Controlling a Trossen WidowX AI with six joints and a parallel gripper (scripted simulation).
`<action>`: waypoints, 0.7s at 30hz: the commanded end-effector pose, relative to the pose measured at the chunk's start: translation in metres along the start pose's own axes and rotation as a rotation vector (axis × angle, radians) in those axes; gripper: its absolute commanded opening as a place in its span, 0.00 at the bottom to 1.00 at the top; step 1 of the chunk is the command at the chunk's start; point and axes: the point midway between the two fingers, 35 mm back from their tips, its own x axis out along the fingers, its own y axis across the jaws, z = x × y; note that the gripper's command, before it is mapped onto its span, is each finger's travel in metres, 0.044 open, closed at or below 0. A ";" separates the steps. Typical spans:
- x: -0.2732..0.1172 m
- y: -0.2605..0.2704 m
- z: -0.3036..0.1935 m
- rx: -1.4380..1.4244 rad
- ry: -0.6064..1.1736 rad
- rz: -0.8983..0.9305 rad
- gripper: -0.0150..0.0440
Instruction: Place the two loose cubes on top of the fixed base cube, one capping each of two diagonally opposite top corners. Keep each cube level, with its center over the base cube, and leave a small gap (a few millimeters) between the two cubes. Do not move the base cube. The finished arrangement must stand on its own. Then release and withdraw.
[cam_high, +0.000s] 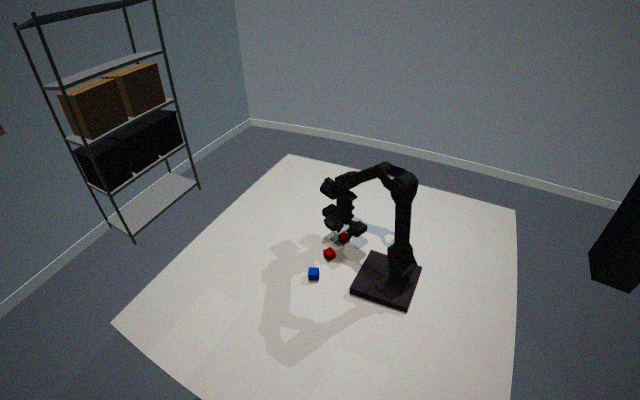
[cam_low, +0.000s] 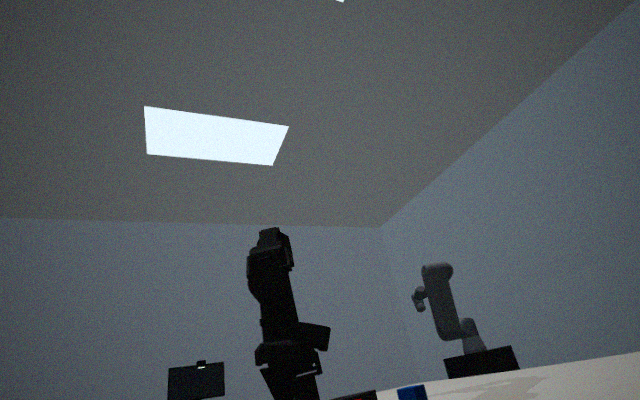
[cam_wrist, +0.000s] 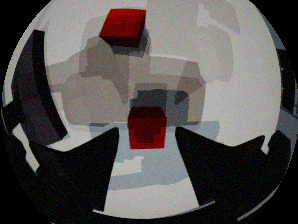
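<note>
In the top view, 2 red cubes and 1 blue cube (cam_high: 313, 274) (cam_low: 412, 392) rest separately on the pale work surface (cam_high: 220, 300) (cam_low: 590, 372) (cam_wrist: 245, 95). The gripper (cam_high: 345, 231) (cam_wrist: 147, 131) is low at the far red cube (cam_high: 343, 237) (cam_wrist: 147, 131); the near red cube (cam_high: 329, 254) (cam_wrist: 124, 26) lies between that cube and the blue one. No cube is stacked. In the exterior view, the blue cube shows at the lower edge beside a dark base plate; the fingertips cannot be made out. In the wrist view, the far red cube appears between the 2 spread fingers, with a visible gap on each side. The tool is released and grasps nothing. Step in hand, as judged: approach to pick loose cube 1 of 2. The blue cube is probably the fixed base. Next move: complete the descent with the cube centered, then close the fingers evenly on 2 opposite faces before lifting.
</note>
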 end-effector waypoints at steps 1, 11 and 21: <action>0.005 0.000 -0.001 -0.003 0.005 -0.001 0.70; 0.013 0.000 -0.001 -0.003 0.005 -0.001 0.53; 0.002 -0.002 -0.001 -0.003 0.005 -0.001 0.43</action>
